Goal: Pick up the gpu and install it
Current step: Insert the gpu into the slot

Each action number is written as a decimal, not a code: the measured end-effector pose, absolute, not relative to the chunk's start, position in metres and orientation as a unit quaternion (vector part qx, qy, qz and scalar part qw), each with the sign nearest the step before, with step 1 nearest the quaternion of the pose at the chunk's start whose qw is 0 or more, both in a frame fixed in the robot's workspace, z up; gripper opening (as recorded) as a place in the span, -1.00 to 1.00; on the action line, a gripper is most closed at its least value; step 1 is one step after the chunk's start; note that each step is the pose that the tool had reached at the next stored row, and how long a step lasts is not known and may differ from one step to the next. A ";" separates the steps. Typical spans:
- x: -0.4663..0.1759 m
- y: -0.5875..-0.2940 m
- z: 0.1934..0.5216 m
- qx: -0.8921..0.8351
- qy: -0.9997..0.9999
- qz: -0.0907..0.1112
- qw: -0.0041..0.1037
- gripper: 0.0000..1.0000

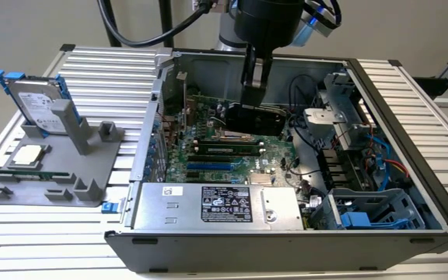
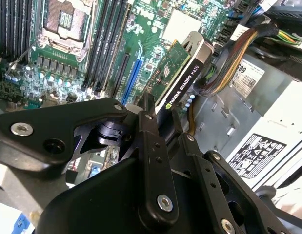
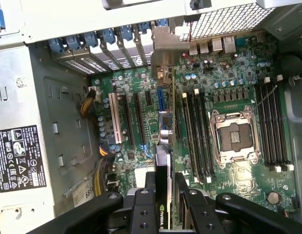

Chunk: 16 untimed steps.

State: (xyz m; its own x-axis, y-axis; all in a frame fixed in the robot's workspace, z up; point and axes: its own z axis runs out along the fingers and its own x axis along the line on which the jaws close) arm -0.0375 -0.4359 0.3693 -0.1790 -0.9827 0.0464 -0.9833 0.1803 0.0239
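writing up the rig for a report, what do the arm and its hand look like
The arm ends in a fat black cylindrical housing, with thick black cables and blue-and-white wiring looped beside it. The hand is matte black: flat bar-shaped linkage arms with rounded ends, joined by silver screws and pivot pins, tapering to narrow fingers.

The exterior view looks down at an angle from above and some way back, taking in the whole open computer case (image 1: 286,146) on the slatted desk (image 1: 410,87). Both wrist views ride close behind the tool (image 3: 163,190), facing down into the case. They see the motherboard (image 2: 77,53) from opposite sides, and both share its slots, the processor socket (image 3: 236,136) and the held gpu (image 2: 182,78).
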 end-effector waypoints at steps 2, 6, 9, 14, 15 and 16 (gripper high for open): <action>-0.038 -0.436 0.369 0.640 -0.768 0.005 0.025 -1.00; -0.038 -0.436 0.369 0.640 -0.768 0.004 0.024 -1.00; -0.038 -0.436 0.369 0.640 -0.768 0.003 0.024 -1.00; -0.038 -0.436 0.367 0.640 -0.768 0.003 0.024 -1.00; -0.038 -0.436 0.366 0.640 -0.768 0.003 0.024 -1.00; -0.038 -0.436 0.366 0.640 -0.768 0.003 0.024 -1.00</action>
State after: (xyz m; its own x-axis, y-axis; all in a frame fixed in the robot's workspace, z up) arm -0.0375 -0.4359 0.3657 -0.1790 -0.9830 0.0406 -0.9833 0.1801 0.0250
